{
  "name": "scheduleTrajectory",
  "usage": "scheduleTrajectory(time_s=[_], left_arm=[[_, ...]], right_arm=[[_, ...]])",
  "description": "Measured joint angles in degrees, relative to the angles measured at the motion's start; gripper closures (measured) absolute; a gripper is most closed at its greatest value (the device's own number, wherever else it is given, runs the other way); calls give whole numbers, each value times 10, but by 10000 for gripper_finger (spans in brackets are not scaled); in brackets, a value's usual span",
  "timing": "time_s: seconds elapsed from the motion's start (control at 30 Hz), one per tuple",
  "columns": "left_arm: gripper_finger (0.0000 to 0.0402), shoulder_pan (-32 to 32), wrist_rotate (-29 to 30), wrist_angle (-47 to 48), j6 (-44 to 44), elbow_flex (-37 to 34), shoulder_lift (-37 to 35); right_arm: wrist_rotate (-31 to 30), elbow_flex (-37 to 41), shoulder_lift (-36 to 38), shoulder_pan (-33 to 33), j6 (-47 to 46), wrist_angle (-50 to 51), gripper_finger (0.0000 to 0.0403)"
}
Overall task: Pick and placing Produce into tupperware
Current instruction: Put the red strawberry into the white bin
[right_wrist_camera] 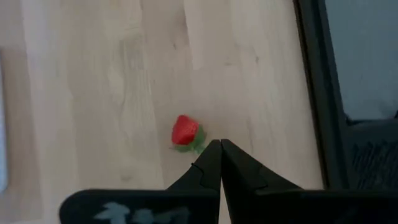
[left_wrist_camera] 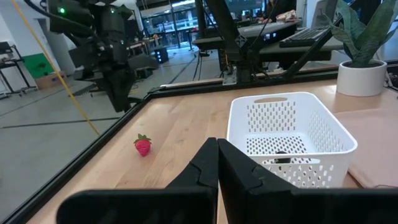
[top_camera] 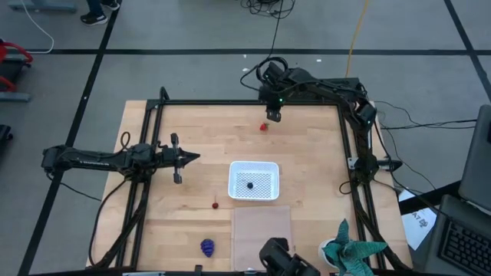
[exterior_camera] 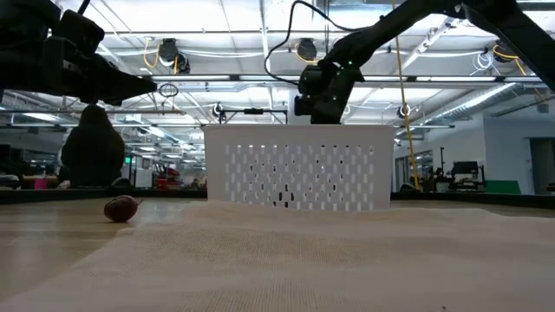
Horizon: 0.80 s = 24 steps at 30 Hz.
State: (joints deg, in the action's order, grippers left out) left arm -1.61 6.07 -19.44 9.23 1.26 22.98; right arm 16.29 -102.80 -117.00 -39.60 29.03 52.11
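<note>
The red strawberry (top_camera: 263, 126) lies on the table near its far edge, also seen in the right wrist view (right_wrist_camera: 185, 132) and the left wrist view (left_wrist_camera: 143, 145). My right gripper (top_camera: 272, 115) (right_wrist_camera: 219, 146) hangs shut above it, just to its far side, well off the table (exterior_camera: 321, 95). The white tub (top_camera: 254, 180) (exterior_camera: 297, 167) (left_wrist_camera: 289, 137) stands mid-table with the dark berry (top_camera: 249, 185) on its floor. The cherry (top_camera: 215, 205) (exterior_camera: 121, 208) lies left of the tub, and the purple grape bunch (top_camera: 208, 247) lies by the near edge. My left gripper (top_camera: 192, 157) (left_wrist_camera: 217, 149) waits shut, left of the tub.
A flat pale tan panel (top_camera: 262, 230) lies on the tub's near side. A teal-and-white plant-like object (top_camera: 349, 249) stands at the near right corner. A black frame (top_camera: 230, 103) runs around the table. A person (exterior_camera: 91, 147) sits in the room behind.
</note>
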Motion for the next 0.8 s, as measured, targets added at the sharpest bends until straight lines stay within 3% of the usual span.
scheduleTrajectory(time_s=[0.2,0.4,0.8], left_arm=[[398,0,0,3,0,0,0],[398,0,0,10,0,0,0],[398,0,0,13,-3,0,0]], right_arm=[[0,0,1,29,80,-1,403],[0,18,1,56,92,-35,387],[0,96,1,48,62,-93,223]])
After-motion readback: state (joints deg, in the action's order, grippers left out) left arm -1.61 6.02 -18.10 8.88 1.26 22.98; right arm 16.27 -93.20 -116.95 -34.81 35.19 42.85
